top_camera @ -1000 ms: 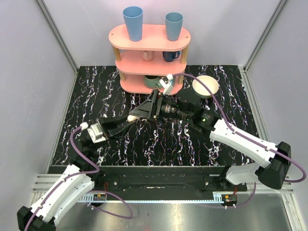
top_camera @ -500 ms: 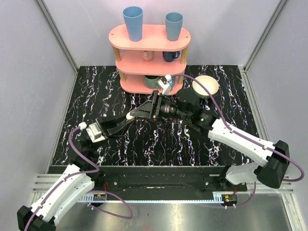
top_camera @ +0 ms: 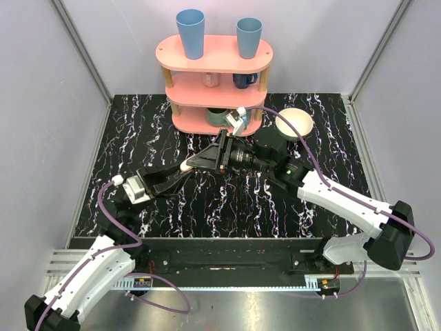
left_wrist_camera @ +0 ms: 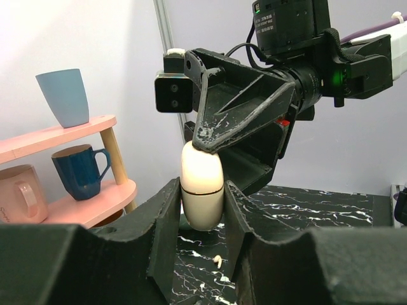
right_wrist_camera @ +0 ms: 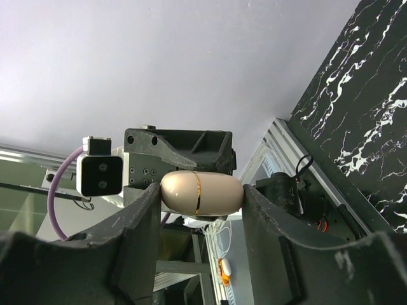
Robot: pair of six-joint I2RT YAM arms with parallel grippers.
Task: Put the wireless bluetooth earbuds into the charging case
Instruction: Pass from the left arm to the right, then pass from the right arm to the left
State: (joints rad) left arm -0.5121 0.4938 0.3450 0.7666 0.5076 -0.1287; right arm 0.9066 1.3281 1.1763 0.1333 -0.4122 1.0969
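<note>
Both at once, our left pincer [left_wrist_camera: 202, 194] and right pincer [right_wrist_camera: 201, 194] clamp the closed cream charging case [left_wrist_camera: 202, 171], which we hold aloft above the black marbled bench [left_wrist_camera: 318, 210]; one tiny off-white earbud [left_wrist_camera: 218, 259] lies on the bench below.

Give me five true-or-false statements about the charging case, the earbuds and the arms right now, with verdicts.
1. The left gripper and the right gripper both have their jaws shut on the charging case. True.
2. The case stands open. False: it is shut, showing only a thin seam.
3. The case rests on the marbled table. False: it is held above it.
4. One earbud lies on the table below the case. True.
5. Two blue cups stand on top of the pink rack. True.
</note>
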